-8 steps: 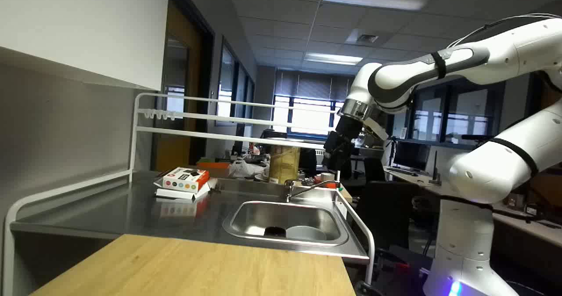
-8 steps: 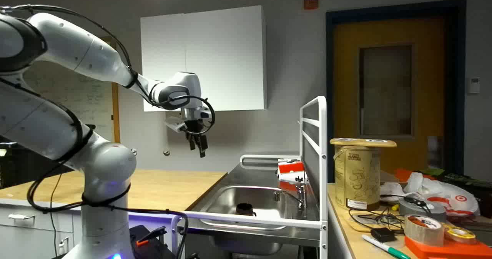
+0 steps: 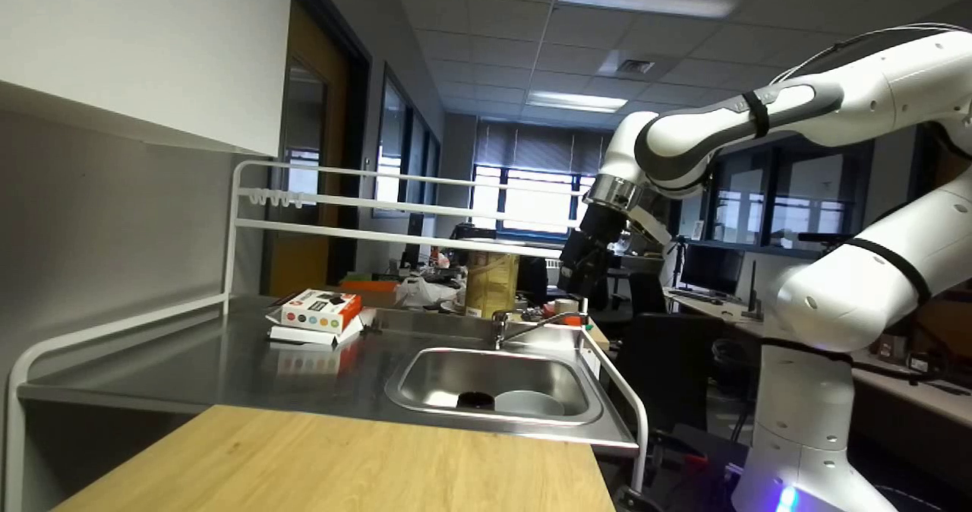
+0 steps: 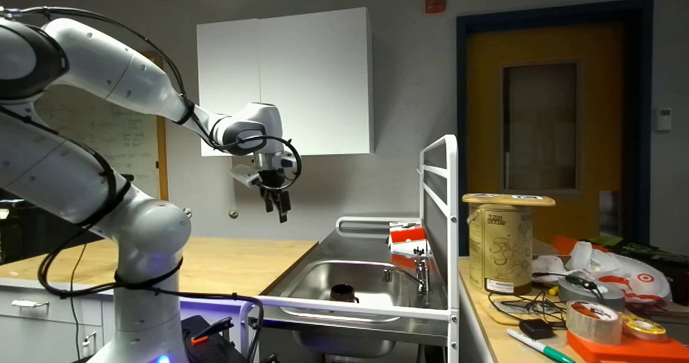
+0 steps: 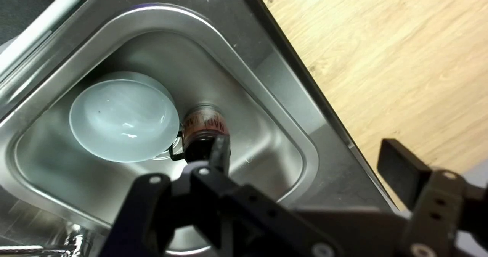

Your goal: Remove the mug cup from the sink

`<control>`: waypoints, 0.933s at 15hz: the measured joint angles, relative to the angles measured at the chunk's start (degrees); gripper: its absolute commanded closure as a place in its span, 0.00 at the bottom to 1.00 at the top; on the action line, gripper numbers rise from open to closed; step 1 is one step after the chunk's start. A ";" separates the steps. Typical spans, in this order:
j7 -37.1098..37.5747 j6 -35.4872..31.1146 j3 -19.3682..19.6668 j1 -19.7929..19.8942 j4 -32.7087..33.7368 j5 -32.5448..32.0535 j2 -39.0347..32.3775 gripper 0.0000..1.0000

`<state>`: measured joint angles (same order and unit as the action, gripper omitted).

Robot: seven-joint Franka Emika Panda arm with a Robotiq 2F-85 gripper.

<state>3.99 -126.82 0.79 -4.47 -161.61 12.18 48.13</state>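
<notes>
Dark mug [image 5: 200,132] – reddish lettered band, black handle (upright), in sink [image 5: 238,97]

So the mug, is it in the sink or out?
In: the wrist view shows the mug inside the sink, beside the pale bowl.

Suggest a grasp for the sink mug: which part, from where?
I'd pinch the mug at its rim, opposite the handle, coming down from above. It stands mouth up; its handle points toward the bowl, crowding that side, and the sink walls would likely block level entry.
</notes>
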 measured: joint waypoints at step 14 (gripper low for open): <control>5.26 -14.07 0.26 6.69 10.00 -0.38 -22.44 0.00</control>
<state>9.25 -140.89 1.04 2.22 -151.60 11.80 25.69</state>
